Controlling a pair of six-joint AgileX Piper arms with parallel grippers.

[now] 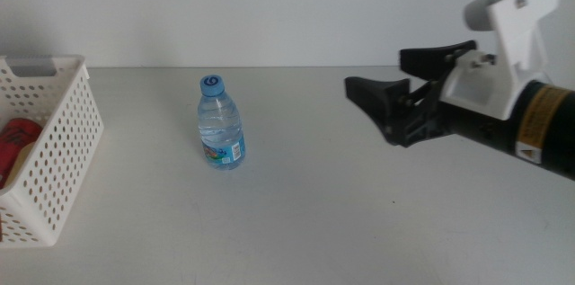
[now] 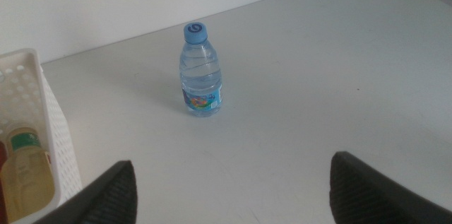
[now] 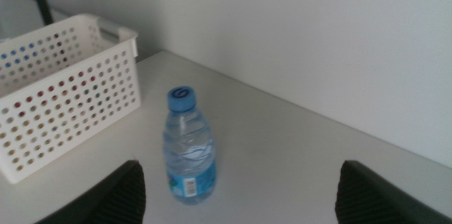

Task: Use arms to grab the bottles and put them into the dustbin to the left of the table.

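Table (image 1: 359,222): lay bare beneath both sets of fingers.
Dustbin (image 1: 54,141): stood beyond the bottle from the right fingers, red can (image 1: 18,141) inside.
Right gripper (image 1: 382,83): fingers part open, empty, well apart from the bottle; a fast sideways approach could topple it.
Left gripper (image 2: 233,189): fingers wide, empty.
Water bottle (image 1: 220,128): upright ahead of both; light, likely to tip or roll.

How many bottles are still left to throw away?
Done: the yellow bottle and red can lie in the dustbin. In hand: nothing; the right gripper hangs part open, well apart from the water bottle. Left: that one bottle, standing on the table.
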